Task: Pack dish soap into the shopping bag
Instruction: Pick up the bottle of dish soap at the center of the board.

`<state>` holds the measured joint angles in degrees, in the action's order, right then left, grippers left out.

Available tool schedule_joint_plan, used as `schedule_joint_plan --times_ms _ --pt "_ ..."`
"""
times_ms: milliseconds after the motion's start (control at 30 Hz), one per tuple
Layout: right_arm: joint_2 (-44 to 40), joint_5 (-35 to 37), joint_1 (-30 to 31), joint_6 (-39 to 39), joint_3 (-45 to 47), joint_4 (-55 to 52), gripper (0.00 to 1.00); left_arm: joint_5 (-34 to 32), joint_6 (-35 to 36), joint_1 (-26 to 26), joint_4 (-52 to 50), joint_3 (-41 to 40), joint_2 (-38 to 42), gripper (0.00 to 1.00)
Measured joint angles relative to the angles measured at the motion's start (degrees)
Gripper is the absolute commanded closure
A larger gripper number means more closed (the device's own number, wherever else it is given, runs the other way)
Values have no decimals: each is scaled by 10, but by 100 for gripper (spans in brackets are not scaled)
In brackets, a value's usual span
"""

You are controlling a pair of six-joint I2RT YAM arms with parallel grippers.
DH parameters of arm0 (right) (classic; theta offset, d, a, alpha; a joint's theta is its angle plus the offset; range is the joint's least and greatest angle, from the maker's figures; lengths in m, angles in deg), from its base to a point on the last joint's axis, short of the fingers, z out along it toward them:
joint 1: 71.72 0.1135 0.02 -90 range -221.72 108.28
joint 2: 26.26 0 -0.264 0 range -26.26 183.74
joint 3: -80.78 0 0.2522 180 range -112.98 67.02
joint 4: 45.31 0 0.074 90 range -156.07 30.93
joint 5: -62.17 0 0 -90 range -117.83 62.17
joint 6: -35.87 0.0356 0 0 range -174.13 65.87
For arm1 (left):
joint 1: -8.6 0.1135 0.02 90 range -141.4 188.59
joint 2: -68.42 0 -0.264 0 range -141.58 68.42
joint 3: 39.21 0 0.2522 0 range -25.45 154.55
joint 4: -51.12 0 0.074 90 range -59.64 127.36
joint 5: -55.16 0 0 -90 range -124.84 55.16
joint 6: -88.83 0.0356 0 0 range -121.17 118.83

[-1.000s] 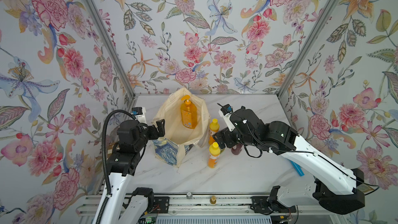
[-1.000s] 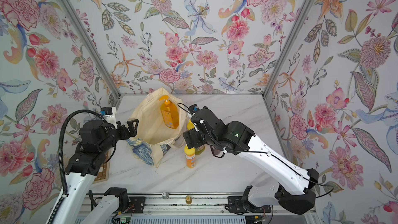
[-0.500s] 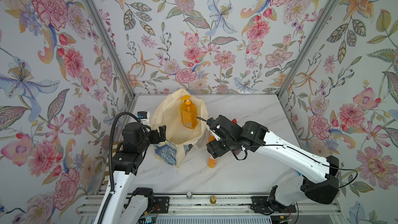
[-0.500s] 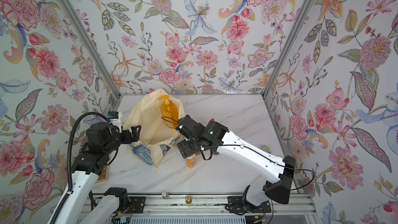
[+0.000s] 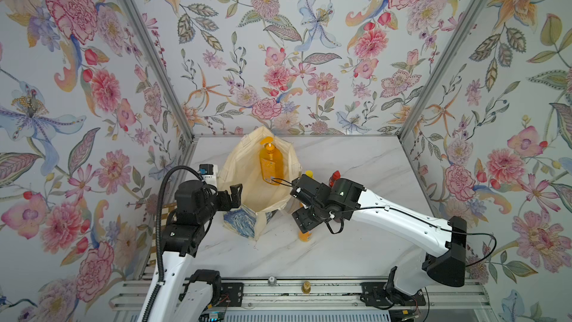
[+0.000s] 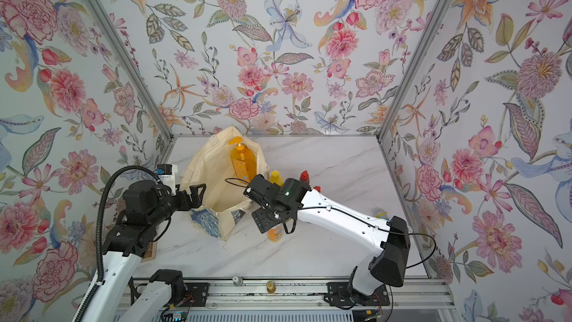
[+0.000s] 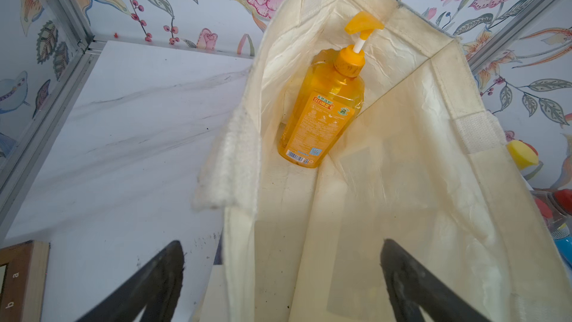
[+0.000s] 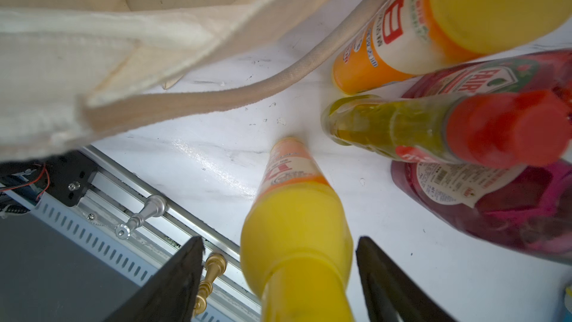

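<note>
R gripper [image 8: 280, 240] spread, fingers [image 8: 173, 280] straddling top of yellow-capped orange bottle [image 8: 288, 168] w/ gaps both sides (not pinching yet); L gripper [image 7: 281, 249] spread wide at shopping bag [image 7: 402, 150] rim, amber pump bottle [image 7: 322, 113] inside bag, ahead of it.

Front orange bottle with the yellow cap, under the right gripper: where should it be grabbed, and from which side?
I'd grip the front orange bottle by its yellow cap, coming straight down from above. It stands upright, the right gripper straddles that cap with jaws open, and the green bottle stands close beside it.
</note>
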<state>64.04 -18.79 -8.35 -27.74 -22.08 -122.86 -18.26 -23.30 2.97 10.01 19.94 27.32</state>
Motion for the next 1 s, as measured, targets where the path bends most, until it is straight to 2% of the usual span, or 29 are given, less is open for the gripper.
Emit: schedule_joint_plan --times_ms 367,667,767,867,1000 --pt "8 21 0 7 34 13 28 20 -17 0 0 -21 2 1" --pt "8 32 0 9 41 50 28 26 -19 0 0 -21 -1 0" --pt "8 38 0 11 44 56 23 26 -19 0 -5 -21 -5 1" --pt "8 40 0 14 46 61 23 25 -19 0 -23 -21 -9 1" --pt "8 40 0 15 48 62 29 23 -19 0 -50 -16 -14 1"
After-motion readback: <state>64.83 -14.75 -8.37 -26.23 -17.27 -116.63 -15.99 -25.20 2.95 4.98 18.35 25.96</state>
